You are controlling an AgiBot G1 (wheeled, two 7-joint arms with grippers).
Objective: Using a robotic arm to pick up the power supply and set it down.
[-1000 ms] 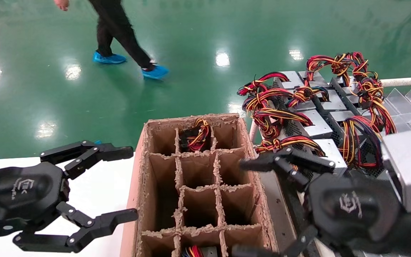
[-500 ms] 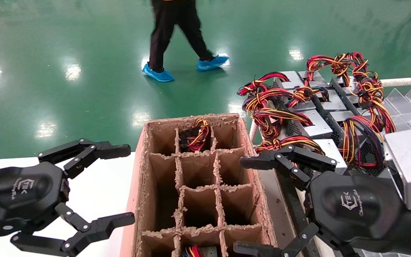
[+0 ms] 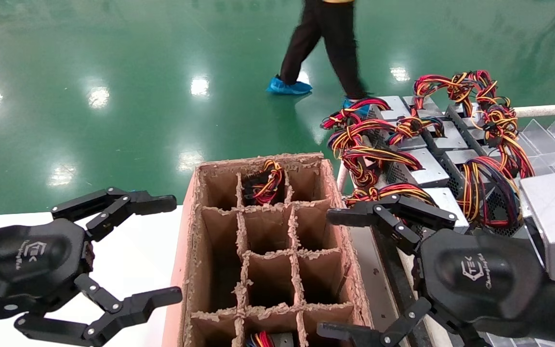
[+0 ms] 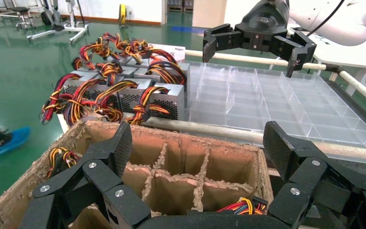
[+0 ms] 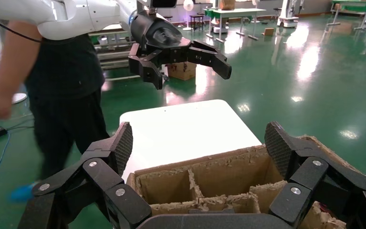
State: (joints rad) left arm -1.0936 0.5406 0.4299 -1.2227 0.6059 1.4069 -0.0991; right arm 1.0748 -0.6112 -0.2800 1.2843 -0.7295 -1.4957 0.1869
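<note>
Several silver-grey power supplies (image 3: 429,169) with red-yellow-black wire bundles lie in rows on a rack at the right, also seen in the left wrist view (image 4: 169,95). None is held. My right gripper (image 3: 323,273) is open and empty. It hovers over the right wall of the divided cardboard box (image 3: 188,250), just short of the nearest power supplies. In its own view the right gripper (image 5: 198,145) looks across the box cells. My left gripper (image 3: 176,248) is open and empty above the white table, left of the box.
Wire bundles show in the far middle cell (image 3: 265,185) and in a near cell (image 3: 260,340). A clear compartment tray (image 3: 547,135) lies beyond the power supplies. A person (image 3: 328,43) crosses the green floor behind. Another person (image 5: 62,95) stands near the white table (image 3: 133,260).
The person has walked from left to right behind the box. My right gripper has stayed almost in place. The left gripper has opened slightly wider.
</note>
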